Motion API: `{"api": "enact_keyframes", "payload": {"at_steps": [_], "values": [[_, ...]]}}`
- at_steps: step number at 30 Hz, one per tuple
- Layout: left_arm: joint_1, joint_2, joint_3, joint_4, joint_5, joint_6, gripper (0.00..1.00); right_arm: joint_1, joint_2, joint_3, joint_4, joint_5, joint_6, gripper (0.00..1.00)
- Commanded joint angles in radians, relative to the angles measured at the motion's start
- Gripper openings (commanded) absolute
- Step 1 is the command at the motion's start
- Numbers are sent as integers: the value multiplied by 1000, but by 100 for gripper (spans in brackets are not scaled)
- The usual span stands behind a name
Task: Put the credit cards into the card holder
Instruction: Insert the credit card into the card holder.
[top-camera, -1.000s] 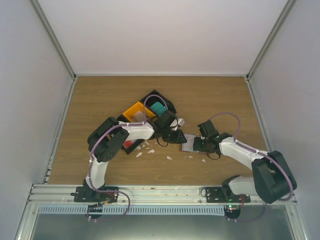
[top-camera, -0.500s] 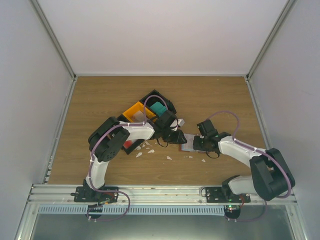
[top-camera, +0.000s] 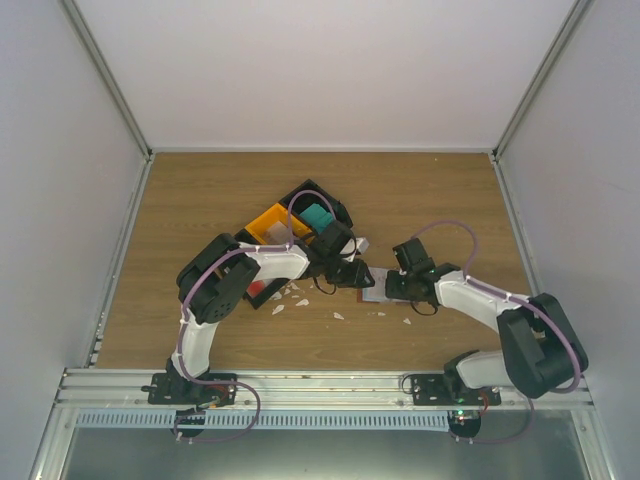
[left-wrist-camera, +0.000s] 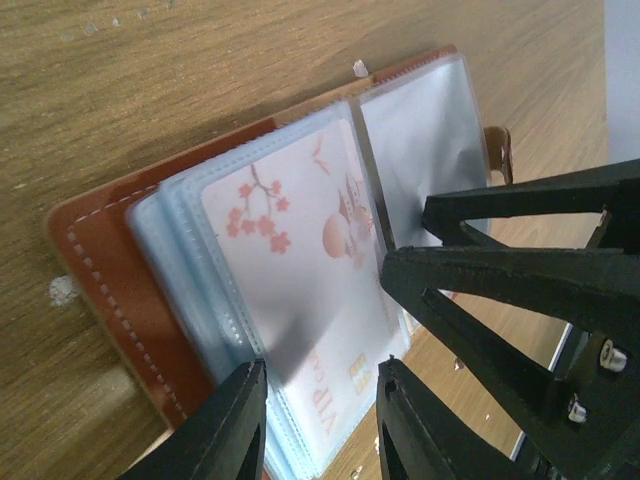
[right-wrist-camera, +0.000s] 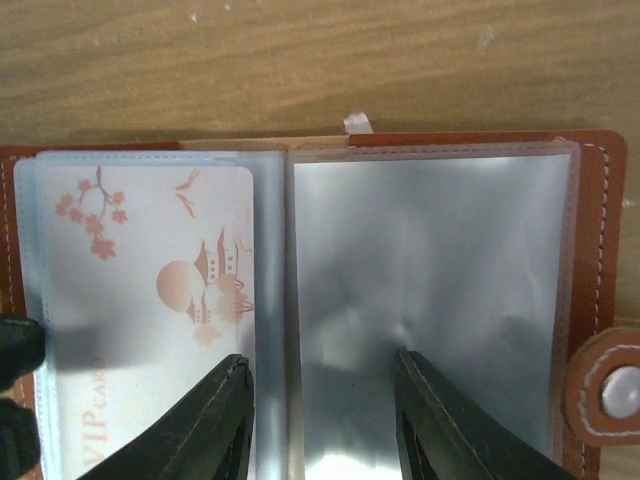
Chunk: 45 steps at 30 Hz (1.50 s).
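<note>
1. From above, the card holder (top-camera: 374, 293) lies mostly hidden under the left gripper (top-camera: 358, 277) and right gripper (top-camera: 392, 289).
2. The right wrist picture cuts off one long edge of it and part of its clasp tab (right-wrist-camera: 608, 385).
3. The left arm (top-camera: 265, 262) covers part of the tray (top-camera: 268, 222).

I work in a robotics lab, inside a purpose-built test cell. Plain white panel walls (top-camera: 320, 70) close the space in on three sides, and bare aluminium frame posts (top-camera: 105, 80) run up the corners. A wood-grain laminate counter (top-camera: 200, 190) forms the floor of this box. At its near edge a slotted aluminium rail (top-camera: 320, 385) carries the bolted bases of my two white-and-black jointed arms, the left arm (top-camera: 215, 290) and the right arm (top-camera: 500, 310), side by side. Thin purple cables (top-camera: 450, 232) loop in the open along each arm, and more cable hangs below the rail.
</note>
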Motion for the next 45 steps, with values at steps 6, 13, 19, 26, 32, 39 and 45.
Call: {"api": "enact_keyframes", "payload": {"at_steps": [6,13,19,26,32,39,45], "values": [[-16,22,40,1,-2,1,35,15,107,-65,7,-37,1,40],[-19,23,52,-38,-46,-1,35,18,110,-70,13,-37,2,40],[-19,-26,25,-40,-91,-4,35,18,115,-68,9,-34,1,34],[-15,-45,-6,-43,-127,-45,35,20,119,-68,12,-28,-1,31],[-15,-22,21,-97,-135,-57,39,21,124,-70,15,-30,-1,30],[-14,2,56,-184,-155,-77,42,21,128,-68,17,-31,-2,25],[-14,25,92,-226,-149,-90,42,24,138,-65,19,-35,-8,24]]}}
